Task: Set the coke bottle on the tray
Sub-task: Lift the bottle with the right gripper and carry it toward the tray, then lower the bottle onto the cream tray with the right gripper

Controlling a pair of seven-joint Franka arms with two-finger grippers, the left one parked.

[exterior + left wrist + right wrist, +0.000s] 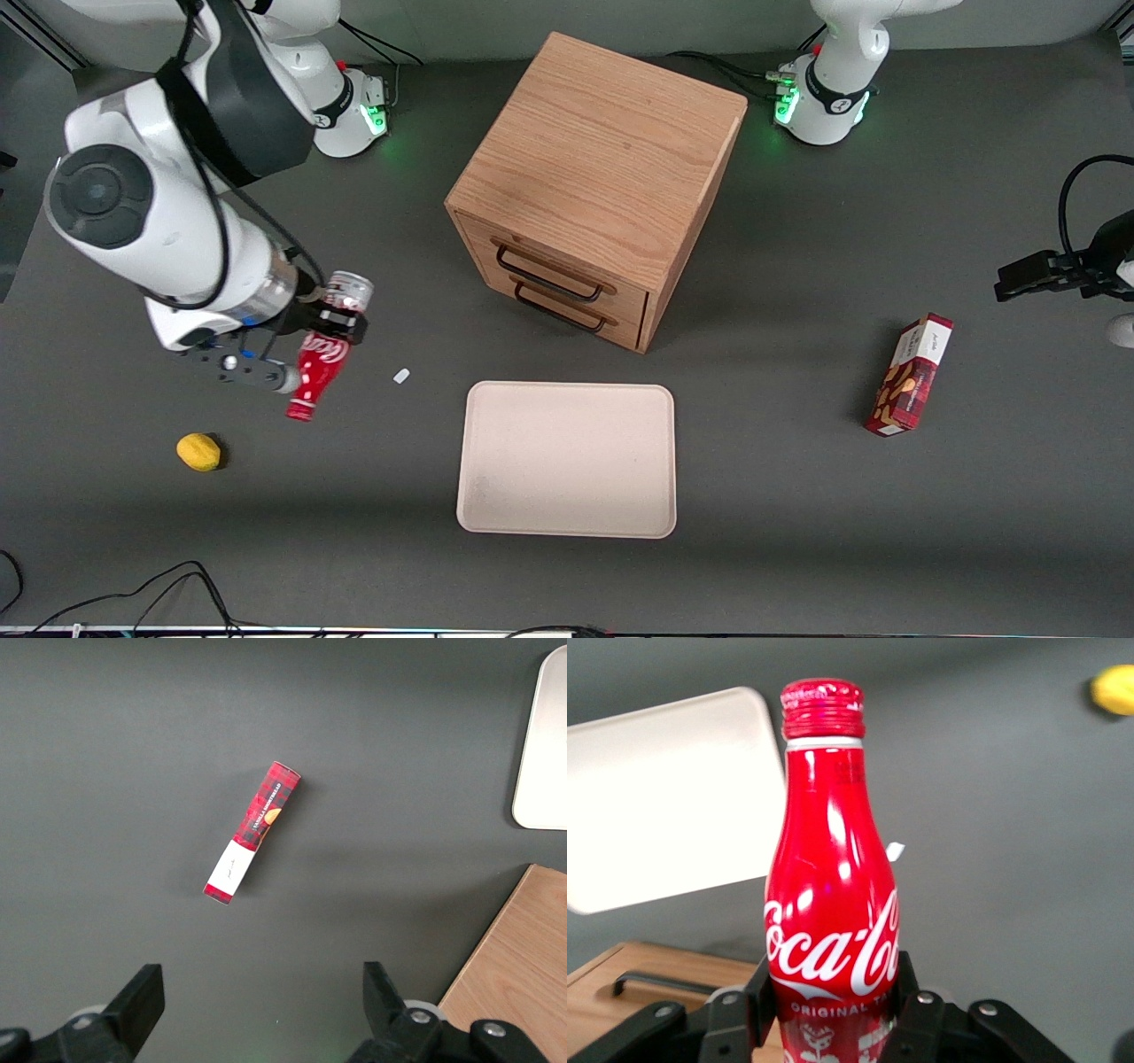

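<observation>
One claw (341,321) gripping coke bottle (317,372), beside tray (567,523).

The gripper (833,1010) is only partly seen in the right wrist view: its body is cut off by the picture's edge, and the coke bottle (831,904) covers the inner faces of its fingers (914,1017). The bottle's base is cut off there too. In the front view the gripper (330,321) is only slightly hidden by the bottle.

The tray (542,753) is cut by the edge in the left wrist view, showing two rounded corners. The wooden drawer cabinet (514,966) shows as one corner only.

A small white scrap (401,376) near the bottle is too small to identify, possibly paper. The small print on the snack box (911,376) is unreadable.
</observation>
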